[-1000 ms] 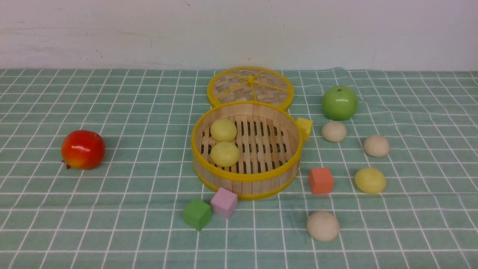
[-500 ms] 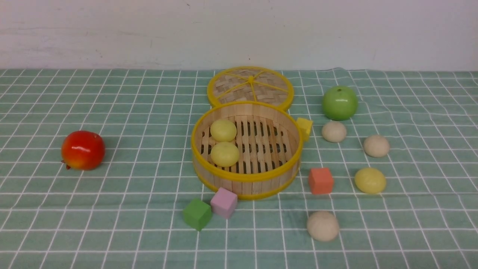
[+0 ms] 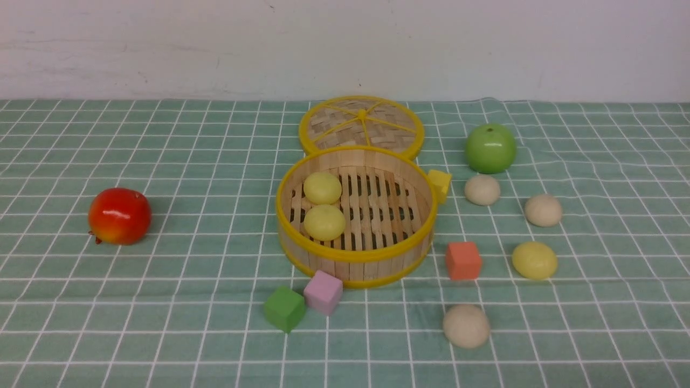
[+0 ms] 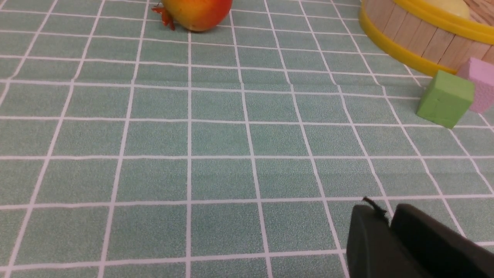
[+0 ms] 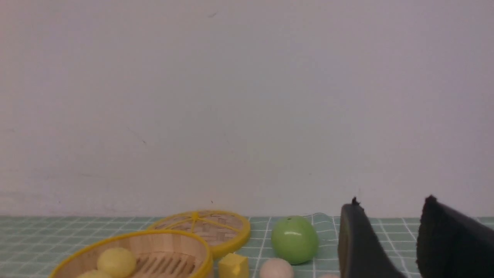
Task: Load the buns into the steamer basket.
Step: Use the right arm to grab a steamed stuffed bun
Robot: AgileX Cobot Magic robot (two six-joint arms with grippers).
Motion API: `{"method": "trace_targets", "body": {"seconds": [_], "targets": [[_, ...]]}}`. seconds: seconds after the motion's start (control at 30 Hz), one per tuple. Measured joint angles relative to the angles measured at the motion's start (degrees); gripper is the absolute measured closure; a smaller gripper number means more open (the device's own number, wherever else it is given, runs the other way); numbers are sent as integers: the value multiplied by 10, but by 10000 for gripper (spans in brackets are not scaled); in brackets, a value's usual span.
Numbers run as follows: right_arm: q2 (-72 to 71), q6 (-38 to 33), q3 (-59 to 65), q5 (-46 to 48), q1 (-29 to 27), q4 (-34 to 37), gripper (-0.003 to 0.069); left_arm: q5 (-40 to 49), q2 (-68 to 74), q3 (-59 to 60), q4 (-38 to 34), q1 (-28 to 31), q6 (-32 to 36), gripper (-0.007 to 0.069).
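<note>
The steamer basket (image 3: 353,257) stands mid-table with two pale yellow buns (image 3: 322,187) (image 3: 324,222) on its slatted floor. To its right on the cloth lie three beige buns (image 3: 482,189) (image 3: 543,210) (image 3: 466,325) and one yellow bun (image 3: 534,260). Neither gripper shows in the front view. In the left wrist view my left gripper (image 4: 388,216) hovers low over bare cloth, its fingers together and nothing between them, well short of the basket (image 4: 417,36). In the right wrist view my right gripper (image 5: 391,216) is open and empty, raised, facing the wall.
A woven lid (image 3: 361,125) lies behind the basket. A green apple (image 3: 490,148) sits at the back right and a red pomegranate (image 3: 119,215) at the left. Yellow (image 3: 440,183), orange (image 3: 463,260), pink (image 3: 323,291) and green (image 3: 284,308) cubes lie around the basket.
</note>
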Motion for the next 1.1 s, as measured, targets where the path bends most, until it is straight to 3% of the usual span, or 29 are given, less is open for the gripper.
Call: {"method": "trace_targets", "body": {"seconds": [0.43, 0.67, 0.83, 1.1], "targets": [[306, 57, -222, 48, 0, 86, 419, 0, 0, 0, 0, 0, 0, 543], [420, 69, -225, 44, -1, 28, 419, 0, 0, 0, 0, 0, 0, 543], [503, 133, -226, 42, -1, 7, 419, 0, 0, 0, 0, 0, 0, 543], [619, 260, -288, 82, -2, -129, 419, 0, 0, 0, 0, 0, 0, 540]]}}
